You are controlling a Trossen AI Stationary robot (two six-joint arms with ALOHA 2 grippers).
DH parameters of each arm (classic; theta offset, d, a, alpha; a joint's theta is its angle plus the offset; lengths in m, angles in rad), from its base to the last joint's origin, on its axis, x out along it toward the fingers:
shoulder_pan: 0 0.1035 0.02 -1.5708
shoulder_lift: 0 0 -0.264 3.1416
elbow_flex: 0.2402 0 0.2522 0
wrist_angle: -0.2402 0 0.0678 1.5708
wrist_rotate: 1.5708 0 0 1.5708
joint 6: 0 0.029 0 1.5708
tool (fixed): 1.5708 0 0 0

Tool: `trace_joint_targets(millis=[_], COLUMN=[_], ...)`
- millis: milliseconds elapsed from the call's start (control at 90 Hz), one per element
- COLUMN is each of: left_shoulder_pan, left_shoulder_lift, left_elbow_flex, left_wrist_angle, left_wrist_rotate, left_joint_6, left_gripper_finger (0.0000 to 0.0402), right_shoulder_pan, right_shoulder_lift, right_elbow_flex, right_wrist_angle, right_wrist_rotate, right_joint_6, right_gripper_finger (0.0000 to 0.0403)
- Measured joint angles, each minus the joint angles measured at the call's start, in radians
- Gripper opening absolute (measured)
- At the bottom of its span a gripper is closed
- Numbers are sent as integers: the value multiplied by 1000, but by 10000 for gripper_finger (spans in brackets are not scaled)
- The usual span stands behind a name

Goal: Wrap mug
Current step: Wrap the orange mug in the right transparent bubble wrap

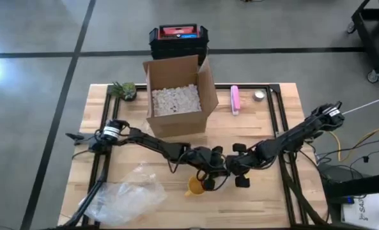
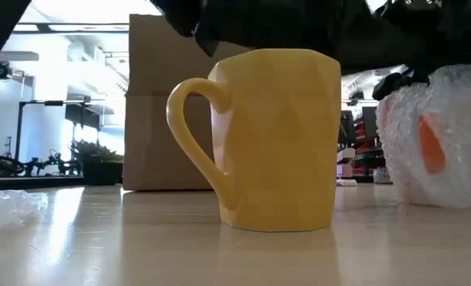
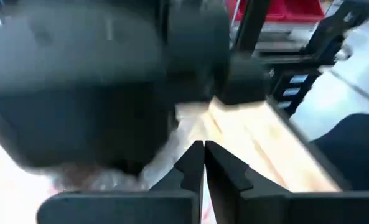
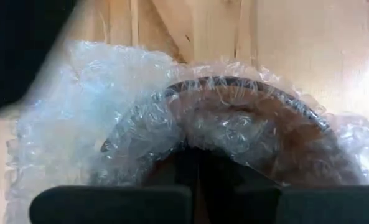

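Note:
A yellow mug point(image 1: 195, 186) point(image 2: 271, 139) stands upright and bare on the wooden table near its front edge, handle toward the low view's left. Just to its right sits an orange mug wrapped in bubble wrap point(image 2: 435, 143) point(image 4: 234, 118), its base on the table. In the high view both grippers meet over it and hide it. My right gripper point(image 1: 232, 165) point(image 4: 196, 167) is shut at the bundle. My left gripper point(image 1: 216, 163) point(image 3: 204, 152) is shut close beside my right arm. Whether it touches the wrap, I cannot tell. My right gripper is shut on the bubble wrap in the wrapped mug's mouth, inside its dark rim. The fingers come at it from the table's right, slanting down. How many layers they have is hidden by the fingers. The bundle rests on the table.
An open cardboard box point(image 1: 176, 96) of white packing peanuts stands at the far middle, with a dark toolbox point(image 1: 177, 38) behind it. A loose bubble-wrap sheet point(image 1: 126, 195) lies front left. A small plant point(image 1: 123, 89), a pink object point(image 1: 235, 99) and a tape roll point(image 1: 259, 96) sit along the far edge.

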Motion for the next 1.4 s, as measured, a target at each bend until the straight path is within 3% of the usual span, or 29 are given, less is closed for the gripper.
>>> trace_joint_targets(millis=[200, 511, 744, 911, 1222, 1400], left_shoulder_pan=[6, 14, 14, 14, 15, 14], left_shoulder_lift=[40, 34, 33, 33, 28, -26], left_elbow_flex=[1, 2, 2, 2, 2, 2], left_wrist_angle=[8, 2, -2, -3, -5, -13], left_wrist_rotate=[-58, -65, -64, -63, -54, -44], left_joint_6=[-3, -6, -6, -7, -13, -31], left_gripper_finger=[0, 0, 0, 0, 0, 0], right_shoulder_pan=[1, 2, 9, 8, -3, -3], right_shoulder_lift=[-8, -50, -68, -60, -22, -21], right_elbow_flex=[34, 216, 282, 219, 66, 27], right_wrist_angle=[-31, -284, -281, -180, -143, -11], right_wrist_rotate=[-5, -5, -5, -5, 30, 25], right_joint_6=[-9, -38, -60, -64, -8, -11], right_gripper_finger=[0, 0, 0, 0, 0, 0])
